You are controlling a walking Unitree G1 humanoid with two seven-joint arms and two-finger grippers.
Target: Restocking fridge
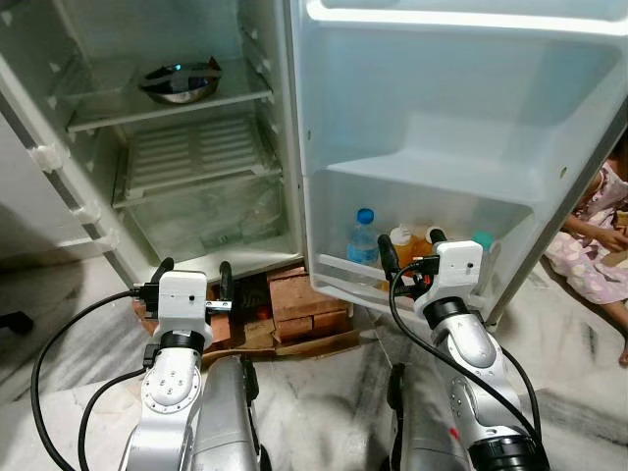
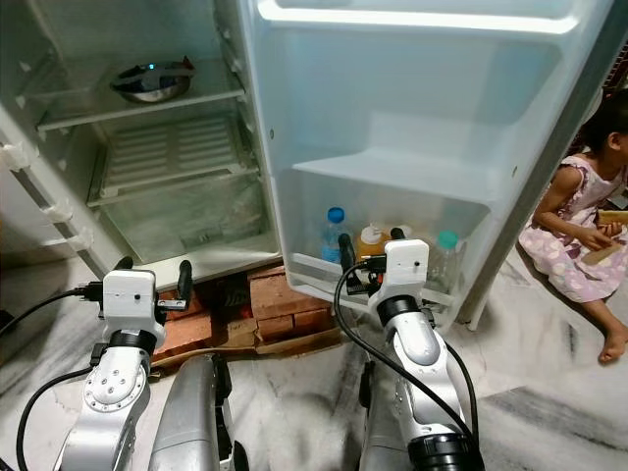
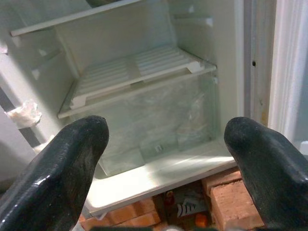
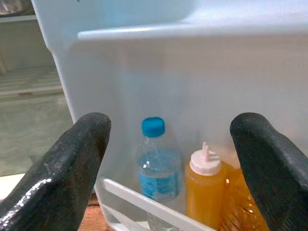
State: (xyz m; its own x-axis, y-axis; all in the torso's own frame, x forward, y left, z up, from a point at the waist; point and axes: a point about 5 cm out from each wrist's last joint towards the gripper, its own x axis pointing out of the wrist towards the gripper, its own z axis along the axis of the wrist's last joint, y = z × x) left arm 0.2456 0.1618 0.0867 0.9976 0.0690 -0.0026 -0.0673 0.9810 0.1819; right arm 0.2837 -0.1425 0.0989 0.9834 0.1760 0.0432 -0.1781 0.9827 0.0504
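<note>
Left gripper [image 1: 192, 281] spread wide and empty before fridge [image 1: 196, 147], round steel bowl [image 1: 180, 82] on upper shelf, right gripper [image 1: 412, 253] likewise parted and empty, facing clear blue-capped water bottle [image 4: 157, 163] and orange squeeze bottle [image 4: 204, 186] in door rack [image 1: 343, 270].

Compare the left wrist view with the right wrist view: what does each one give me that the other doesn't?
Left wrist: the left gripper, jaws open, faces the fridge's lower slatted shelf, the clear crisper drawer beneath it, and the bricks under the cabinet.

Right wrist: the right gripper, jaws open, faces the door's bottom bin holding a blue-capped water bottle and an orange squeeze bottle.

Both: open, empty jaws aimed at the open fridge.
</note>
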